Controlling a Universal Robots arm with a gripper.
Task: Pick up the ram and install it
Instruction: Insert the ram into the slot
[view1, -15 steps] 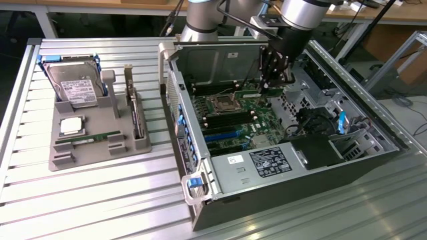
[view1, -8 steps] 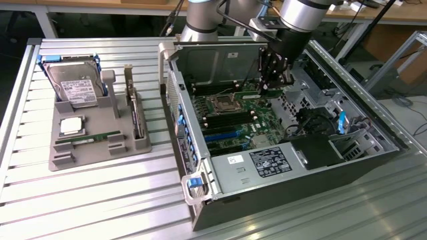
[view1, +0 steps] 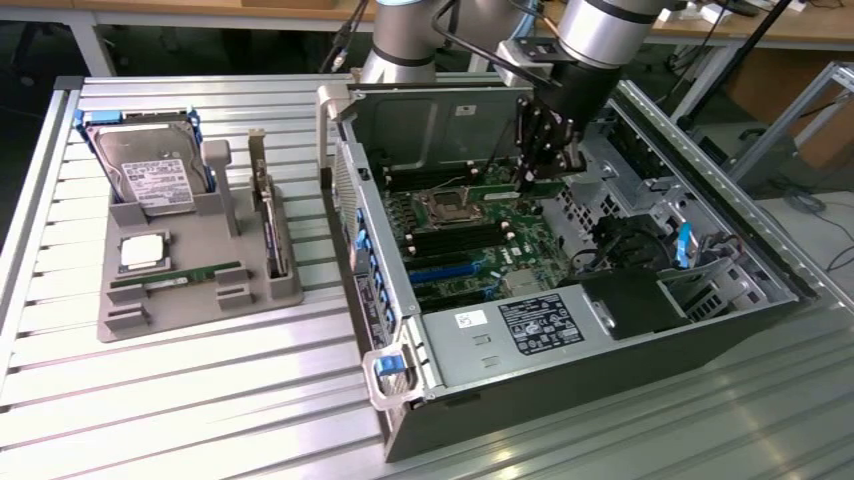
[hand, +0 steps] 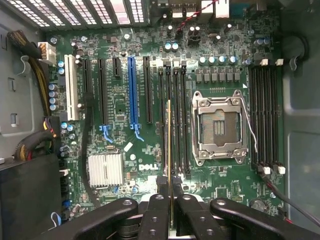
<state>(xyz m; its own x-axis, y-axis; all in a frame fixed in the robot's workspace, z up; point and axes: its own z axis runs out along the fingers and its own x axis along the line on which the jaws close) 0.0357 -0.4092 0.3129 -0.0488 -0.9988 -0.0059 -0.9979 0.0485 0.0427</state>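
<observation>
Hanging inside the open case, the hand is leaving the ram in sight in the exterior view, where the green stick can be told from the dark fingers. In the wrist view the ram is showing edge-on as a thin line running out from between the fingertips, and its chips are not showing. The hand is pinching the ram, its two fingers pressed against the stick's flat sides.

The ram is lying over the group of memory slots beside the empty processor socket; whether it is touching a slot or hovering above it cannot be told. A second group of slots is sitting on the socket's other side. A white wire is curling past the socket, and a red and black cable is crossing the board's corner near the case wall. A silver heatsink and a blue card slot are lying further along the motherboard.

On the tabletop, at the exterior view's left, a grey holder is carrying a hard drive, a processor chip, a green stick lying flat and a card standing on edge, all well apart from the hand. The arm is being cut off by the frame's upper edge.
</observation>
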